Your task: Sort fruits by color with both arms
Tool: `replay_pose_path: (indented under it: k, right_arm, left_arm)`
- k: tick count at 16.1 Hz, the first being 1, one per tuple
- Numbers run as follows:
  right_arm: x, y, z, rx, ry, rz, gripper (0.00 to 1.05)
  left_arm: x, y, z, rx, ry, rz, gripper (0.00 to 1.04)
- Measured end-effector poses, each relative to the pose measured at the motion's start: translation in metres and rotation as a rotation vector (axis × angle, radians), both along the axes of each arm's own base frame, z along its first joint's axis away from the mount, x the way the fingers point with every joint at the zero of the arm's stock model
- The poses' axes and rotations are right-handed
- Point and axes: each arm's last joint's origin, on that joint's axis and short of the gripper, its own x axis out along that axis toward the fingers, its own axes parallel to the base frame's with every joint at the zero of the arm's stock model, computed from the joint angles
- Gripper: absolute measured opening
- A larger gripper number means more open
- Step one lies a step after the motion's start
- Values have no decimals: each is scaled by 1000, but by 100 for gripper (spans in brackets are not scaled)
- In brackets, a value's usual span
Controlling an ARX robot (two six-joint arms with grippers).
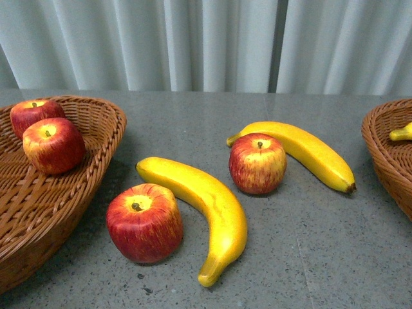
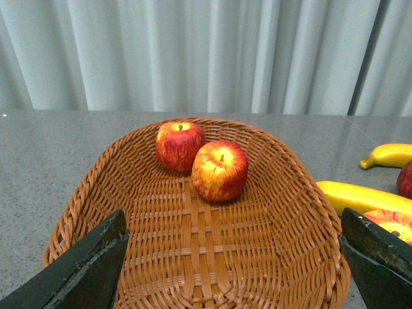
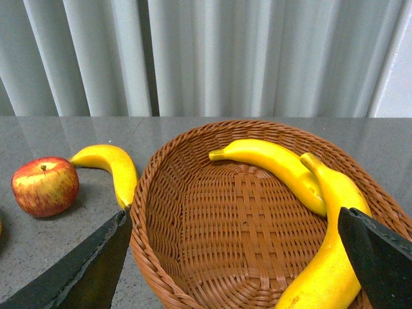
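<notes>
Looks like the left black hand [image 2: 233,219] and right black hand [image 3: 233,215] are both hanging wide open, holding nothing. The nearest glossy red-yellow apple [image 1: 144,222] is sitting on the grey counter [image 1: 322,257] just beside the left woven brown basket [image 1: 96,112], so the left one's closer.

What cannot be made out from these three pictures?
Front view: the right brown woven basket is cut off by the edge; only one yellow banana tip shows.
Left wrist view: the black left gripper finger hides part of a red-yellow apple.
Right wrist view: the picture edge cuts off one end of a curved yellow banana.
</notes>
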Motion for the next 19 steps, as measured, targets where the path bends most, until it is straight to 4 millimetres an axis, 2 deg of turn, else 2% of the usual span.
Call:
replay_pose_path:
  k: [19]
  right_arm:
    - [0,0,0,0,0,0,98]
  left_arm:
    - [0,0,0,0,0,0,98]
